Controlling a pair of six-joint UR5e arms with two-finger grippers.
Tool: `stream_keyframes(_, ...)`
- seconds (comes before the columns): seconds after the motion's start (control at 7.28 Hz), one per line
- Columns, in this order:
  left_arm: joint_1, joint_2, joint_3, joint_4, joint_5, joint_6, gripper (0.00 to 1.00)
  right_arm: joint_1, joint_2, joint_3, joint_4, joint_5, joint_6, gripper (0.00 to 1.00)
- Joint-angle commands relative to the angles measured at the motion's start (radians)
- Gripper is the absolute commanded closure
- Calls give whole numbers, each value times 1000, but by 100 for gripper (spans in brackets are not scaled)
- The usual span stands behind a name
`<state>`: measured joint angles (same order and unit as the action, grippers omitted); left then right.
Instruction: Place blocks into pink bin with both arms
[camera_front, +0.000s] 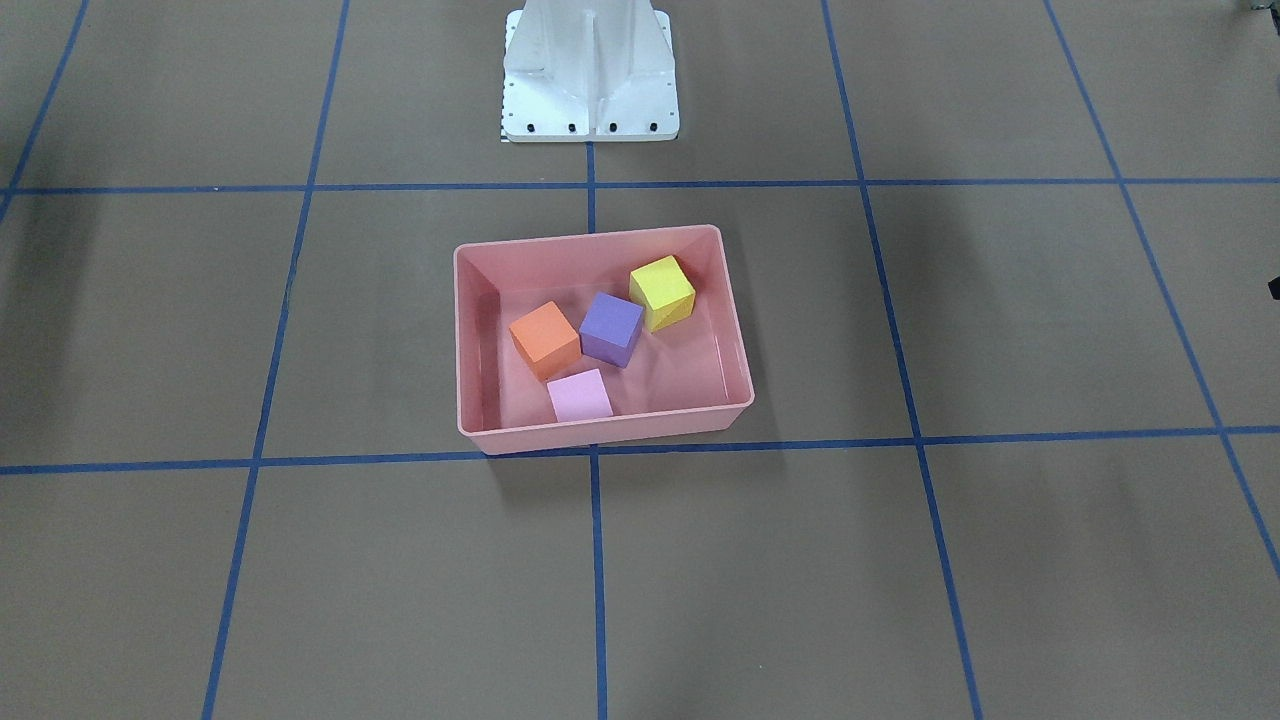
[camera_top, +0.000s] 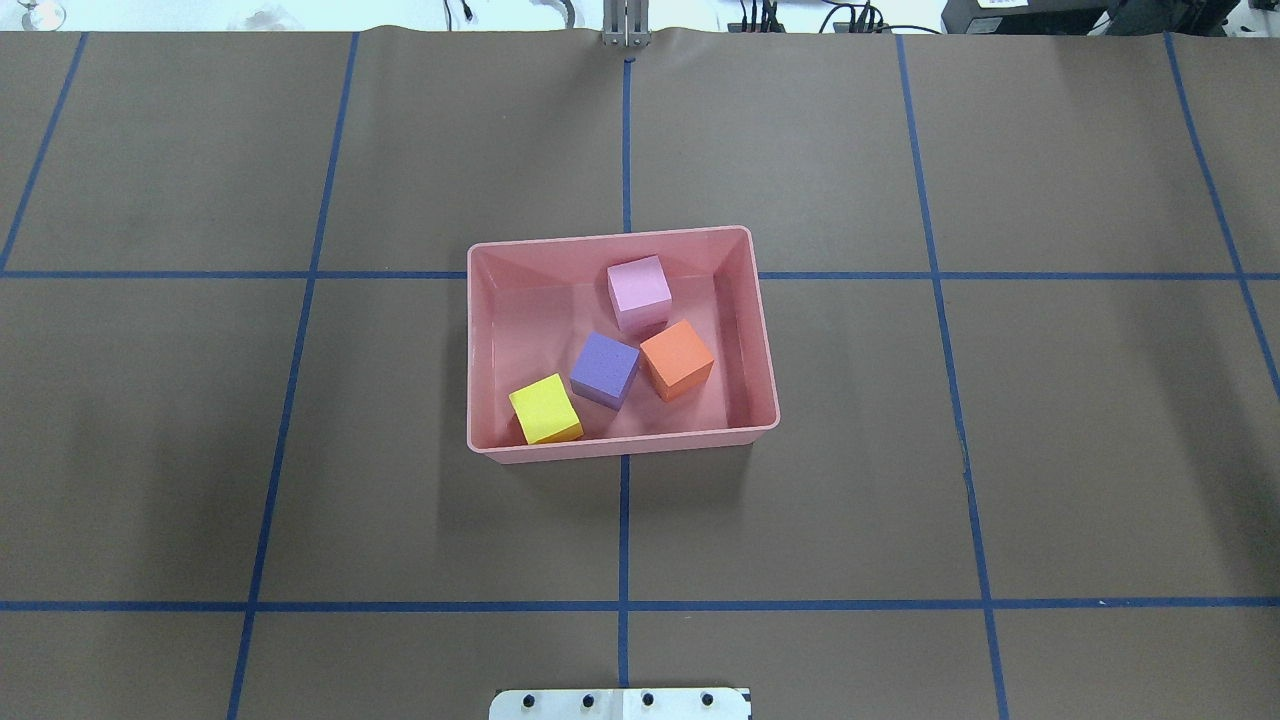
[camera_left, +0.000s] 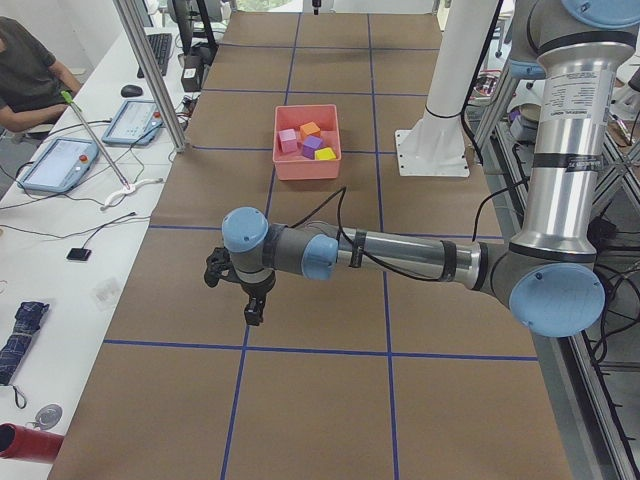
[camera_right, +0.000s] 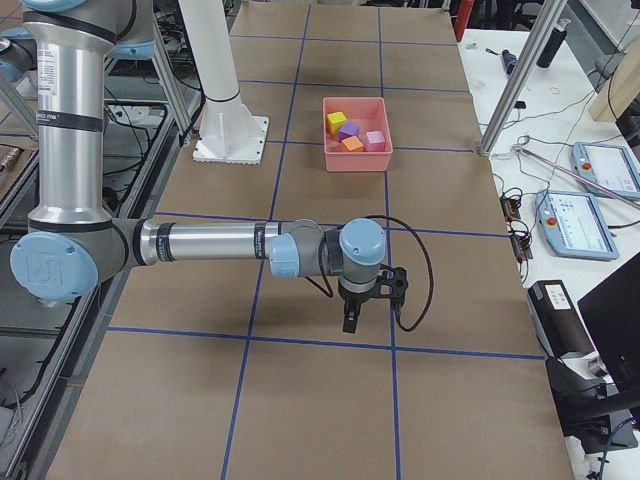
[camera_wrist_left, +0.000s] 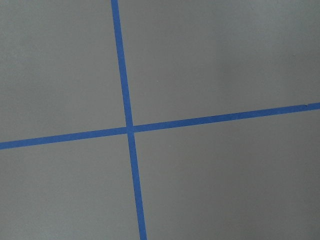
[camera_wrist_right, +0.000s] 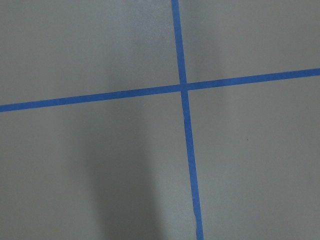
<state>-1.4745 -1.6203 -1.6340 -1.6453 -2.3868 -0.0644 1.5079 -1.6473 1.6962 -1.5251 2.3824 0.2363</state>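
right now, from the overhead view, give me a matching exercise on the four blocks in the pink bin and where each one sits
Blocks:
1. yellow block
2. purple block
3. orange block
4. light pink block

Places in the pink bin, overhead view:
A. against the far wall
B. in the middle, between two other blocks
C. near-left corner
D. closest to the right wall

Pairs: 1-C, 2-B, 3-D, 4-A
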Motion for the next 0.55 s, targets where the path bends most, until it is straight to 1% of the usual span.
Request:
stream_keyframes(0.0, -1, 0, 0, -2, -2, -2, 0, 0, 17, -4, 2, 3, 0, 0)
stream_keyframes(0.14, -1, -1, -4, -2, -2, -2, 0, 0, 21, -1, 0, 8, 0, 0)
stream_keyframes(0.27, -3, 0, -32, -2, -3, -3, 0, 0, 23, -10, 0, 6, -3, 0)
stream_keyframes(0.41, 0, -1, -32, -1, 0, -18, 0, 0, 32, -21, 0, 4, -3, 0)
